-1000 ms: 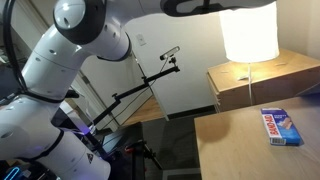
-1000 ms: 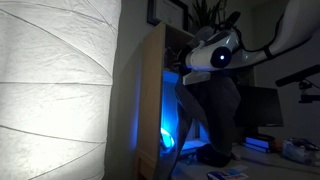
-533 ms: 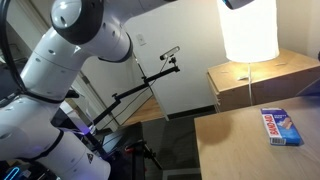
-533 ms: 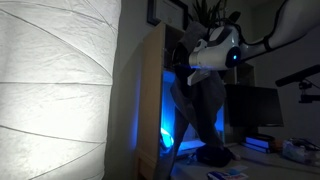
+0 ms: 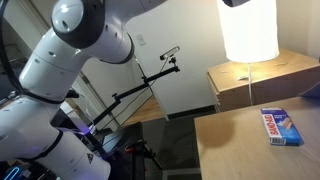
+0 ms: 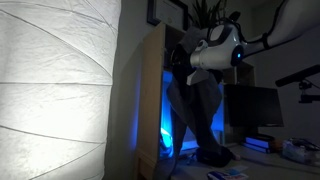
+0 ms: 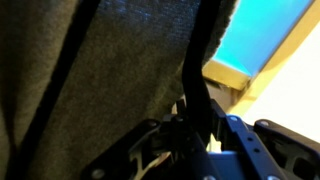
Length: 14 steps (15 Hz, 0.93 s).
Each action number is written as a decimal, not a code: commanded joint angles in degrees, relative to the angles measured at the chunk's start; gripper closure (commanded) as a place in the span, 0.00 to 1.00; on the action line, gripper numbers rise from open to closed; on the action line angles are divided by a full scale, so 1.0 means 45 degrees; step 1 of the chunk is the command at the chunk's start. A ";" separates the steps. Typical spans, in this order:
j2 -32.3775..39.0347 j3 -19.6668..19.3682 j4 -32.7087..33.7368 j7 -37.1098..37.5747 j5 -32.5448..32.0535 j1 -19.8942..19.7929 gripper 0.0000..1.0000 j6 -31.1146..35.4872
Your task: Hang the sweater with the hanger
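A dark grey sweater (image 6: pixel 200 110) hangs in front of a wooden cabinet (image 6: pixel 152 100) lit blue inside. My gripper (image 6: pixel 208 57) holds it from the top, white wrist tilted. In the wrist view the sweater's knit (image 7: pixel 100 70) fills most of the frame, and my gripper (image 7: pixel 195 115) is shut on the black hanger bar (image 7: pixel 193 65) that runs up across the cloth. The gripper does not show in the exterior view with the white arm (image 5: pixel 70 60).
A large lit paper lamp shade (image 6: pixel 55 90) fills the near side; it also shows in an exterior view (image 5: pixel 249 30). A blue packet (image 5: pixel 281 126) rests on a table (image 5: pixel 240 150), and a wooden box stands behind the table. A black stand (image 5: pixel 140 88) and a monitor (image 6: pixel 255 110) are nearby.
The gripper has turned and shifted a little with the hanger. The sweater has swung and now hangs narrower and closer to the cabinet.
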 commanded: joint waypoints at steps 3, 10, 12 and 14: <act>-0.0687 -0.0109 -0.0783 0.2052 -0.0050 0.0053 0.93 -0.0297; -0.0940 0.0122 -0.1644 0.2247 0.1247 -0.0078 0.74 -0.0060; -0.1329 0.0117 -0.2423 0.2243 0.1674 0.0094 0.74 -0.0062; -0.1528 0.0117 -0.2772 0.2243 0.1721 0.0196 0.74 -0.0063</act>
